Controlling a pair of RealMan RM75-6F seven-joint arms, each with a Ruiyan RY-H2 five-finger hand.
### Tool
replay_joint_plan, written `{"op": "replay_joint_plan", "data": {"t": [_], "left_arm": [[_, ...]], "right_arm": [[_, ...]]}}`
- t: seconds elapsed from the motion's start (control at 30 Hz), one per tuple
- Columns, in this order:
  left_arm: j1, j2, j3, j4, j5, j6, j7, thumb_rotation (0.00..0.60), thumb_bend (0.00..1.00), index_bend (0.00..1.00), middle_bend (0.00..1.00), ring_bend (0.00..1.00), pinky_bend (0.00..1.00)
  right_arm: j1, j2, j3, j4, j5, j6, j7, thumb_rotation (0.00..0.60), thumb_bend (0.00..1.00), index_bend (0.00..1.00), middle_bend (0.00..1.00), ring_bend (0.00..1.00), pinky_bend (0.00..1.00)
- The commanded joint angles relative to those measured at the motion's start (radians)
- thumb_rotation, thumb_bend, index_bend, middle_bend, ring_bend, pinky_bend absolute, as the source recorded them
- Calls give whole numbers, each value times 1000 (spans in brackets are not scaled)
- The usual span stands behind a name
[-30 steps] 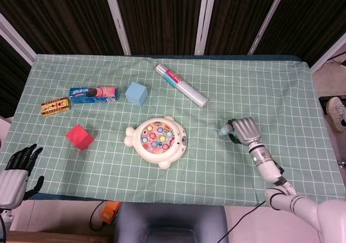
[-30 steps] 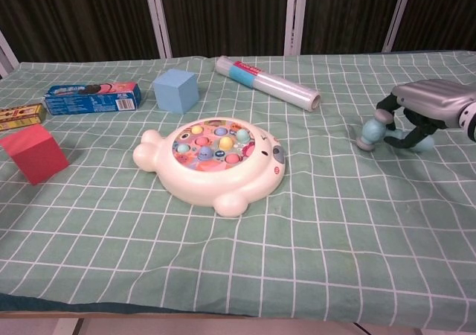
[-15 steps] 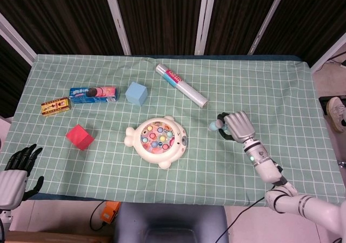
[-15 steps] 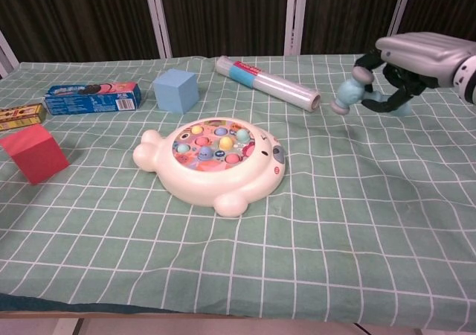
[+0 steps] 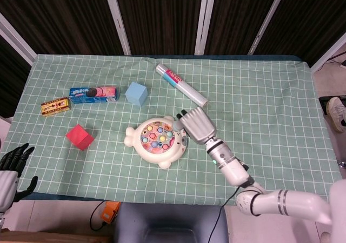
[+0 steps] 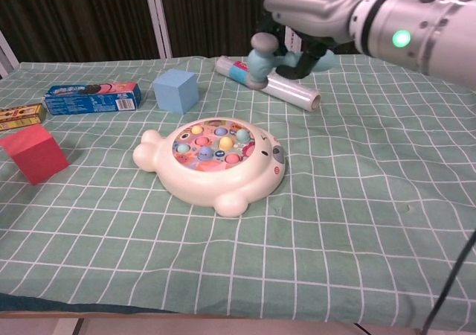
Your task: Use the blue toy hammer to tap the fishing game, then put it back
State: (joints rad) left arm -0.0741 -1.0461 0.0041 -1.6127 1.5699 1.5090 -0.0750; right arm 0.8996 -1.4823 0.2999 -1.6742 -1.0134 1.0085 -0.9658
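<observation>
My right hand [image 5: 198, 125] [image 6: 316, 0] grips the blue toy hammer [image 6: 277, 61] and holds it in the air over the right side of the fishing game. The hammer's head [image 5: 177, 125] shows just past the fingers, above the game's right edge. The fishing game [image 5: 157, 141] [image 6: 212, 160] is a white fish-shaped toy with coloured fish on a round top, lying mid-table. My left hand [image 5: 10, 170] hangs off the table's near left corner, fingers apart and holding nothing.
A clear film roll [image 5: 181, 85] [image 6: 269, 82] lies behind the game. A light blue cube [image 5: 136, 93] [image 6: 176, 90], a blue biscuit box [image 5: 93, 94], a small yellow box [image 5: 55, 106] and a red cube [image 5: 80, 137] [image 6: 31, 152] stand on the left.
My right hand has lifted the hammer off the cloth at the right and carried it leftward and up, until it is over the fishing game. The left hand rose slightly.
</observation>
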Motion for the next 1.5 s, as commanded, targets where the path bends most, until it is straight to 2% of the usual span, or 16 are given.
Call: {"op": "replay_joint_plan", "data": {"t": [0.03, 0.2, 0.37, 0.8, 1.5], "left_arm": [[2, 7, 4, 4, 9, 5, -15, 600, 417, 0, 0, 0, 108], [3, 9, 4, 5, 9, 5, -22, 600, 417, 0, 0, 0, 108], [6, 12, 6, 4, 13, 10, -24, 600, 418, 0, 0, 0, 108], [0, 9, 3, 4, 7, -4, -20, 600, 417, 0, 0, 0, 108], [5, 15, 2, 5, 9, 5, -32, 600, 417, 0, 0, 0, 108]], "right_arm": [[150, -117, 26, -46, 216, 60, -224, 600, 547, 1000, 793, 873, 911], [184, -154, 18, -31, 268, 83, -264, 600, 546, 1000, 793, 873, 911], [219, -205, -16, 37, 305, 92, -279, 600, 544, 1000, 793, 873, 911], [243, -210, -46, 89, 359, 60, -196, 600, 544, 1000, 793, 873, 911], [297, -262, -93, 154, 413, 70, -195, 600, 544, 1000, 793, 873, 911]]}}
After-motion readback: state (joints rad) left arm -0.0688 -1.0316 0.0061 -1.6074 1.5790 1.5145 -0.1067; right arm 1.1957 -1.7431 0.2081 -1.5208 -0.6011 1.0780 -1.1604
